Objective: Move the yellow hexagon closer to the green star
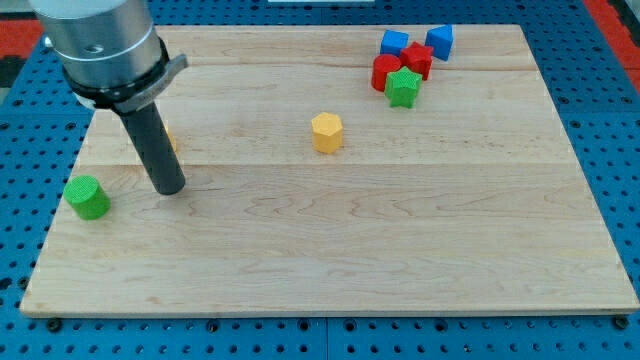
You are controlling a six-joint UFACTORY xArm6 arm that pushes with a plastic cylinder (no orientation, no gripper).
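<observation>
The yellow hexagon (327,132) sits near the middle of the wooden board, a little toward the view's top. The green star (403,88) lies up and to the right of it, touching a cluster of red and blue blocks. My tip (170,189) rests on the board far to the left of the hexagon, well apart from it. A small yellow block (171,140) is mostly hidden behind the rod; only its edge shows.
Two red blocks (386,72) (417,60) and two blue blocks (395,43) (439,41) cluster at the view's top right by the star. A green cylinder (88,197) stands near the board's left edge. The board (400,250) lies on a blue pegboard.
</observation>
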